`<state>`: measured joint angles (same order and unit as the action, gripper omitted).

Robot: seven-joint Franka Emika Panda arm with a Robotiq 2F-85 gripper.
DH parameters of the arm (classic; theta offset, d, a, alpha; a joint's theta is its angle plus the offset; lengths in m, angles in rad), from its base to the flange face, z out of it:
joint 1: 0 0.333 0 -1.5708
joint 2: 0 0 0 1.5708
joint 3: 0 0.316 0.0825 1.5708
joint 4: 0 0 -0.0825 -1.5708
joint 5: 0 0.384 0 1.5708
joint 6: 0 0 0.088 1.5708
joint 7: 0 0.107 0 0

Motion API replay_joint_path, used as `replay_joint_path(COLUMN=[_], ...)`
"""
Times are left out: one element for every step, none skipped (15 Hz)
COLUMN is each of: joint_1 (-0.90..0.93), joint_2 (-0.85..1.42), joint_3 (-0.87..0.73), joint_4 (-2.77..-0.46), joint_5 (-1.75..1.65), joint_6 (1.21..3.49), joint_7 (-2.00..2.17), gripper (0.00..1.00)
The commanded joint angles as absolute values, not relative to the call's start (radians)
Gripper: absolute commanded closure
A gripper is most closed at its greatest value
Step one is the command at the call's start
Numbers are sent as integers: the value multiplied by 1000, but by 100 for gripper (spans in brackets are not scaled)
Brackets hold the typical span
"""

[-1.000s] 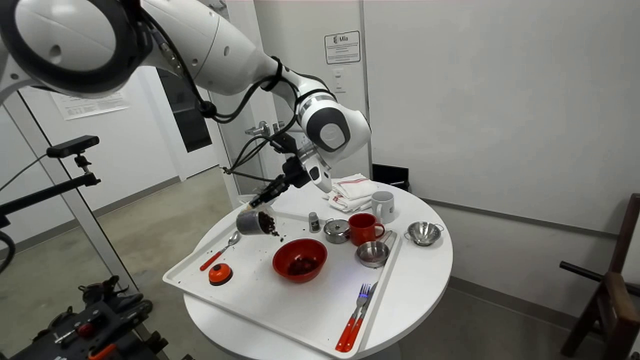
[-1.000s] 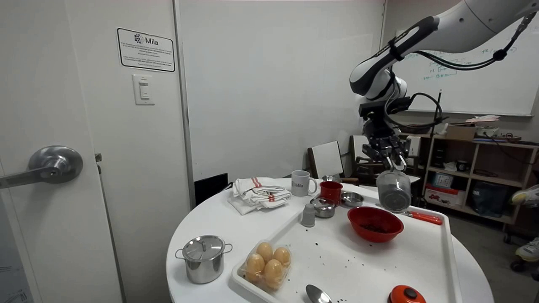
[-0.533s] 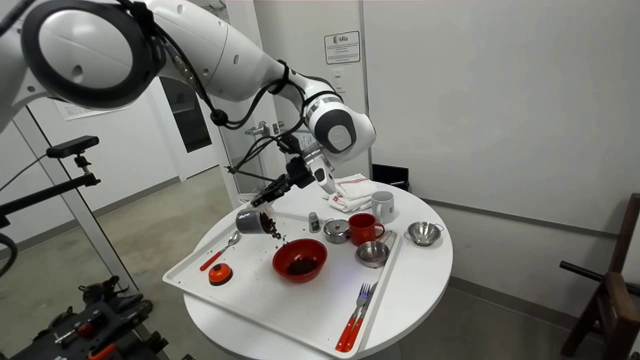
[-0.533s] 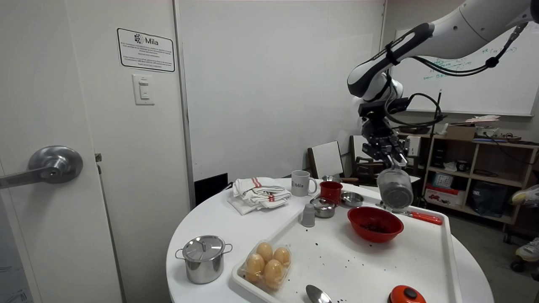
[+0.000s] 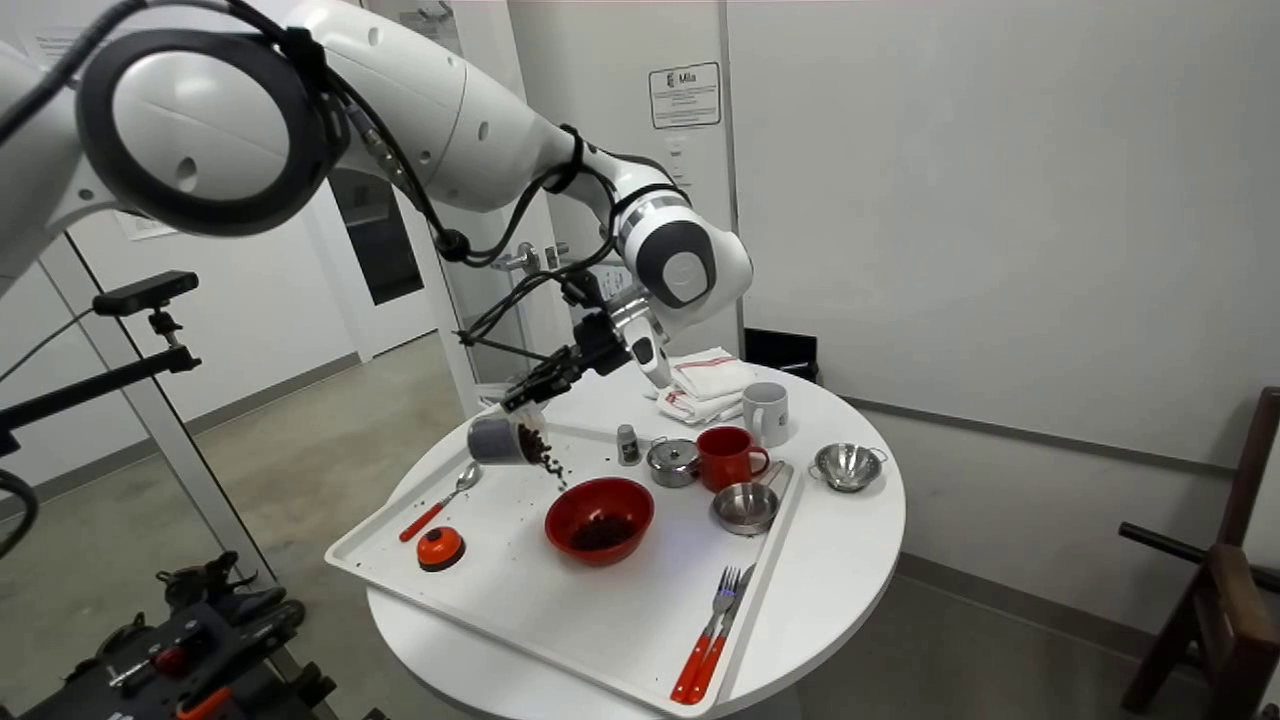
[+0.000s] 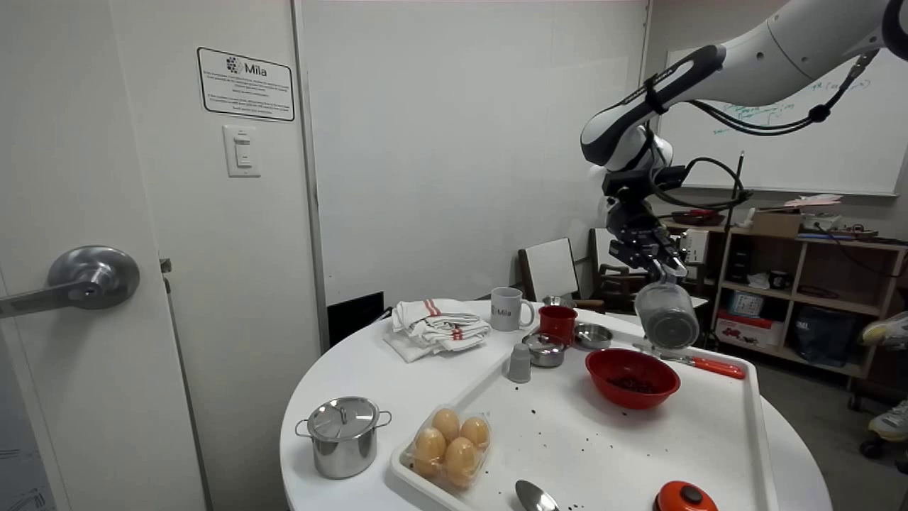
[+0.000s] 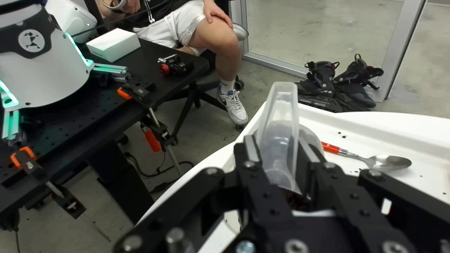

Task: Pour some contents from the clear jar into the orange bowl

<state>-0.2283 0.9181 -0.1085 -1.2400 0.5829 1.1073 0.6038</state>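
The clear jar (image 5: 497,441) is a see-through cup with a handle and dark bean-like contents. My gripper (image 5: 515,402) is shut on its handle, which stands between the fingers (image 7: 279,149) in the wrist view. The jar (image 6: 667,317) is held above the tray, tipped on its side with its mouth toward the bowl. Dark pieces (image 5: 553,468) fall from the mouth toward the bowl's rim. The orange bowl (image 5: 575,512), red in these pictures, stands upright on the tray with a dark heap inside. It also shows in the exterior view (image 6: 631,399).
The white tray (image 5: 520,600) carries scattered dark bits, a spoon (image 5: 440,505), an orange-red lid (image 5: 440,548), and a fork and knife (image 5: 712,640). A red mug (image 5: 728,458), steel pots (image 5: 673,462) and a grey shaker (image 6: 519,363) stand behind the bowl. Packed eggs (image 6: 454,447) lie at a tray corner.
The arm has shifted slightly and the jar has tilted a little further, its base swinging slightly away from the bowl. The stream of dark pieces from its mouth has grown longer.
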Motion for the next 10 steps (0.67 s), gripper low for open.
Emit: replay_joint_path(joint_1=[-236,-236,-236,-236,-236,-237,-238,-239,-240,-243], joint_2=[953,955,956,958,959,959,958,957,957,960], joint_3=[-105,-104,-104,-104,-105,-106,-106,-107,-106,-105], joint_4=[-1177,-1173,-1169,-1166,-1163,-1161,-1161,-1161,-1159,-1152], joint_5=[595,595,595,594,595,594,593,594,592,587], joint_6=[1048,1042,1037,1033,1030,1027,1025,1024,1020,1010], joint_7=[585,583,580,576,575,570,564,560,553,539], gripper=[89,89,89,89,89,89,89,89,89,89])
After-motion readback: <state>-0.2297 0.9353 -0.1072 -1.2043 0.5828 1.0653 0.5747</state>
